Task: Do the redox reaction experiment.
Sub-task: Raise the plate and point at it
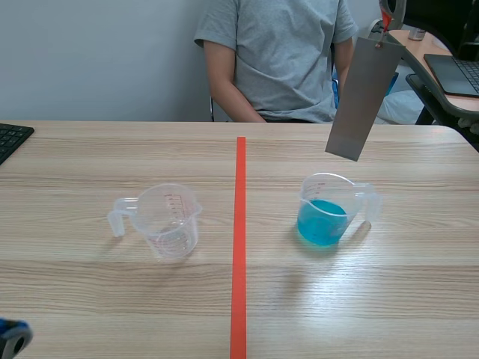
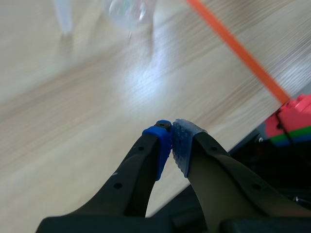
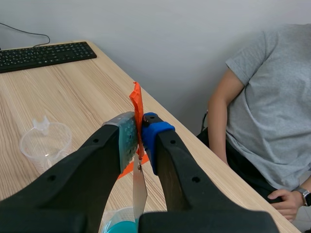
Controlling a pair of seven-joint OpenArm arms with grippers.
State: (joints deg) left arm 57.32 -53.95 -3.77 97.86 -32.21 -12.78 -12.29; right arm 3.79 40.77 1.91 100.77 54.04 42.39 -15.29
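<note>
A clear cup holding blue liquid stands right of the tape line. An empty clear measuring cup stands left of it. High at the far right, my right gripper is shut on an orange-red tab, from which a grey metal sheet hangs tilted above and just behind the blue cup. In the right wrist view the tab sits between the pads of the right gripper, the sheet hangs edge-on below, and the blue cup lies under it. My left gripper is shut on nothing, low over the near left table.
A person in a grey shirt sits across the table. A black keyboard lies at the far left edge, and a laptop rests on a side desk at the right. Red and green blocks sit below the table's near edge.
</note>
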